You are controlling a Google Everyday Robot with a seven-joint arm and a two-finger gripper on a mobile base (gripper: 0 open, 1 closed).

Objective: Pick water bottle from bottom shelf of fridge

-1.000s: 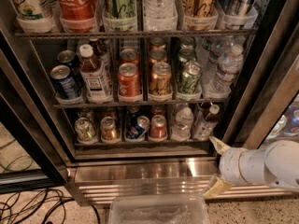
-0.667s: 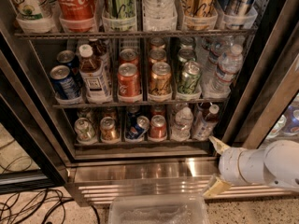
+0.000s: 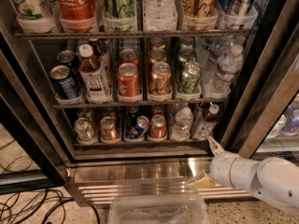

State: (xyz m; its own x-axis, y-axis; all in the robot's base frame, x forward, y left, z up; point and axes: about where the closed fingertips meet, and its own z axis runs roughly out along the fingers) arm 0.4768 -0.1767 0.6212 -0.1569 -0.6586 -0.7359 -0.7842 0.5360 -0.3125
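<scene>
Cream-tipped and spread wide, my gripper (image 3: 208, 164) holds nothing. One finger (image 3: 215, 146) points up toward the fridge's sill, and the other (image 3: 201, 181) points down and left over the base grille. The gripper sits at the end of a white arm (image 3: 261, 176) that enters from the lower right. It is outside the fridge (image 3: 140, 171), below the level of the bottom shelf (image 3: 140, 145) and apart from everything on it.

Up and to the left of the upper finger, the water bottle (image 3: 181, 123) stands upright at the front of the bottom shelf, second lane from the right, its white cap on. Just beside it on the right is a white-capped bottle of dark drink (image 3: 205, 122). To its left come a red can (image 3: 158, 127), a tilted blue can (image 3: 138, 128), a gold can (image 3: 109, 129) and a silvery can (image 3: 84, 129).

On the floor in front of the grille, left of the gripper, I see a clear plastic bin (image 3: 159, 204), and dark cables (image 3: 28, 204) lie at the lower left.
</scene>
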